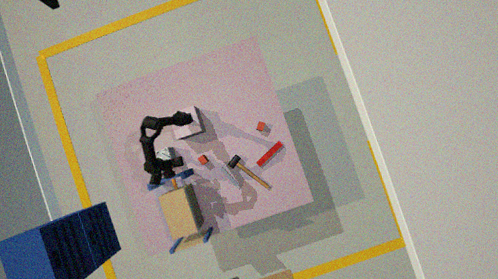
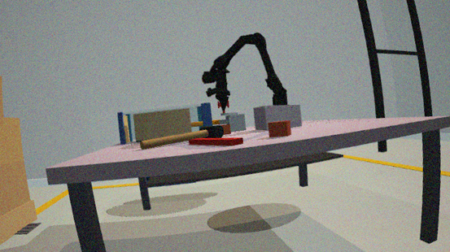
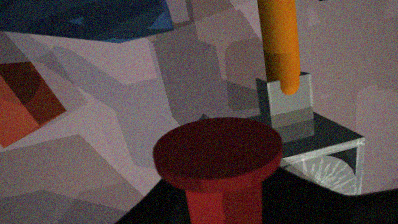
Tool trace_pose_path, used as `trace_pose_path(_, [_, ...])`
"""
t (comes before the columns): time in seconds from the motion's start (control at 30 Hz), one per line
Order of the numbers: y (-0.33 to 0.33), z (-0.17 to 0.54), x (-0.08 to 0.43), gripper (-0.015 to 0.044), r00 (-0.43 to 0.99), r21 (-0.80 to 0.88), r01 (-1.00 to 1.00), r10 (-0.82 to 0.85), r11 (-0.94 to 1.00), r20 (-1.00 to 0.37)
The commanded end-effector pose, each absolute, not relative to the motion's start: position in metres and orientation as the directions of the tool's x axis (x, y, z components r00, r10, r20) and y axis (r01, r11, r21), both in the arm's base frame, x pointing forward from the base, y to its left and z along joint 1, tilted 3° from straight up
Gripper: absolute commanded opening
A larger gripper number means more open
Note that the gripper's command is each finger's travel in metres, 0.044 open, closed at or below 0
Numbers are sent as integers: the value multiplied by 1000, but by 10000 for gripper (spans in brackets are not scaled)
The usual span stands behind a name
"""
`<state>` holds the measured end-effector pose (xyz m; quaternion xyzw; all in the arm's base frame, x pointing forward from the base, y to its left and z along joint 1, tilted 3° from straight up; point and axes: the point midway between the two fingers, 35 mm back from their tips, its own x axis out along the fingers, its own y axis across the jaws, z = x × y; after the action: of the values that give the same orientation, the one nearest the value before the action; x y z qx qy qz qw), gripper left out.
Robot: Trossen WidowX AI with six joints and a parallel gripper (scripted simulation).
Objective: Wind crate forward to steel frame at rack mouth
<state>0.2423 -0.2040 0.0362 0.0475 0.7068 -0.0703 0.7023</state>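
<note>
My gripper (image 2: 224,102) (image 3: 212,158) is shut on the red winch handle (image 3: 218,152), whose round knob fills the lower middle of the wrist view. The pale grey winch (image 1: 164,154) (image 2: 237,122) (image 3: 292,122) is close by, right of the knob in the wrist view. The handle's lower end and the winch's round hole are hidden there, so I cannot tell whether they meet. An orange strap (image 3: 279,45) (image 1: 174,182) runs from the winch towards the tan crate (image 1: 179,214) (image 2: 161,125). The crate looks flat, behind the blue mouth frame (image 1: 187,171) (image 2: 208,114), with a gap between them.
A hammer (image 1: 253,175) (image 2: 175,139), a red bar (image 1: 270,154) (image 2: 216,141) and two orange-red blocks (image 1: 261,126) (image 1: 203,159) lie on the pink bench (image 1: 228,72). A grey box (image 1: 194,120) (image 2: 278,118) stands near the arm's base. Blue posts (image 1: 175,245) (image 2: 121,128) stand at the cubby's far end.
</note>
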Motion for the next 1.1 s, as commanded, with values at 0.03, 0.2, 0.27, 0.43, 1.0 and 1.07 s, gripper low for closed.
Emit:
trace_pose_path(0.03, [-192,34,231,0,-31,-10,171,-5,985,-999])
trace_pose_path(0.2, [-188,34,226,0,-32,-10,171,-5,985,-999])
trace_pose_path(0.27, [-187,34,224,0,-32,-10,171,-5,985,-999])
trace_pose_path(0.43, [-183,34,219,0,-32,-10,171,-4,985,-999])
trace_pose_path(1.0, [-173,34,200,0,-34,-9,171,-4,985,-999])
trace_pose_path(1.07, [-172,34,198,0,-34,-9,171,-4,985,-999])
